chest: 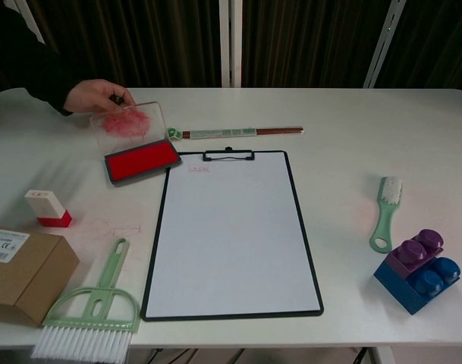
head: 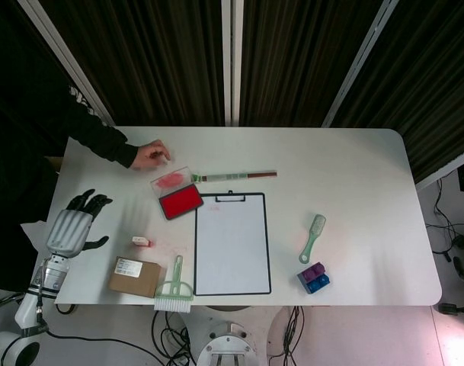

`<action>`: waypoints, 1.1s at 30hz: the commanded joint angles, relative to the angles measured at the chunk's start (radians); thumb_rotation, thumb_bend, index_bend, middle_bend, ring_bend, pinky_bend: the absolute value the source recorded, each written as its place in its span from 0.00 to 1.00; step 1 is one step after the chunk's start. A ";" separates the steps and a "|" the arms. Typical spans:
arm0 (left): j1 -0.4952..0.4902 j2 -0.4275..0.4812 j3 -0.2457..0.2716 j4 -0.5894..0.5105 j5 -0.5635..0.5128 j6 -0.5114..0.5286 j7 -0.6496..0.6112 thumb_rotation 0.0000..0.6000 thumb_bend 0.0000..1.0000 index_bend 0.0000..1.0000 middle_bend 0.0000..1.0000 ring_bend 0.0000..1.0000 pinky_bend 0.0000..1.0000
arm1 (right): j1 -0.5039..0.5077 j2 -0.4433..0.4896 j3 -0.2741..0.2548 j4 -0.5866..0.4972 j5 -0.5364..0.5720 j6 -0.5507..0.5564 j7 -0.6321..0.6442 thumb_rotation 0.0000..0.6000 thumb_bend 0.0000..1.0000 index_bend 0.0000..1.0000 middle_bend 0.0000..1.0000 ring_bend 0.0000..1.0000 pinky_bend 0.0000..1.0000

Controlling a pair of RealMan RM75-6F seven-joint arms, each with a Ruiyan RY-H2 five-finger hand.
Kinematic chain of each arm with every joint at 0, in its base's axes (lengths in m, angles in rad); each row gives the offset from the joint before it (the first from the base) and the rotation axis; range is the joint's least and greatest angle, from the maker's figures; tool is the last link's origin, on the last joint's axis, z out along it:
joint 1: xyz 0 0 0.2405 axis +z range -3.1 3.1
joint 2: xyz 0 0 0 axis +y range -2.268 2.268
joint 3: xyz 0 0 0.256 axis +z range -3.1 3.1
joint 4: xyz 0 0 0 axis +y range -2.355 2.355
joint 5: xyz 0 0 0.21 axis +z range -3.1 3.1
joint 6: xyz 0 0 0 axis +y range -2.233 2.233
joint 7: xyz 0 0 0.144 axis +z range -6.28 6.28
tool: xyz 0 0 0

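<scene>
My left hand (head: 70, 229) hangs at the table's left edge with its fingers (head: 88, 202) spread and nothing in it; only the head view shows it. The small red-and-white stamp (head: 142, 242) (chest: 48, 208) is the thing nearest to it, to its right. An open red ink pad (head: 178, 200) (chest: 142, 161) lies beside the clipboard (head: 232, 244) (chest: 231, 227), its clear lid (head: 169, 180) (chest: 128, 121) folded back. A person's hand (head: 150, 155) (chest: 98, 95) rests just behind the lid. My right hand is in neither view.
A cardboard box (head: 135, 276) (chest: 18, 269) and a green hand brush (head: 173, 290) (chest: 94, 307) sit at the front left. A long thin stick (head: 235, 176) (chest: 234, 133) lies behind the clipboard. A small green brush (head: 312, 236) (chest: 385, 212) and purple-and-blue blocks (head: 314, 277) (chest: 418, 271) lie at the right.
</scene>
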 commanded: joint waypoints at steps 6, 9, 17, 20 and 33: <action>0.005 0.007 0.002 0.031 0.046 0.003 -0.030 1.00 0.11 0.15 0.17 0.10 0.19 | -0.005 0.010 0.000 -0.004 0.002 0.005 0.006 1.00 0.25 0.00 0.00 0.00 0.00; 0.013 0.012 0.003 0.040 0.039 -0.005 -0.028 0.95 0.11 0.12 0.13 0.08 0.18 | -0.010 0.012 0.000 0.002 0.003 0.010 0.018 1.00 0.24 0.00 0.00 0.00 0.00; 0.036 0.017 0.000 0.064 0.042 0.008 -0.047 0.85 0.12 0.12 0.12 0.08 0.18 | -0.017 0.003 0.001 0.013 0.011 0.014 0.026 1.00 0.23 0.00 0.00 0.00 0.00; 0.043 0.017 -0.003 0.068 0.043 0.014 -0.050 0.85 0.14 0.12 0.12 0.08 0.18 | -0.017 0.003 0.002 0.010 0.010 0.017 0.024 1.00 0.23 0.00 0.00 0.00 0.00; 0.046 0.028 -0.018 0.059 0.049 0.003 -0.057 0.85 0.16 0.12 0.12 0.08 0.18 | -0.014 0.011 0.004 -0.011 0.010 0.014 0.006 1.00 0.23 0.00 0.00 0.00 0.00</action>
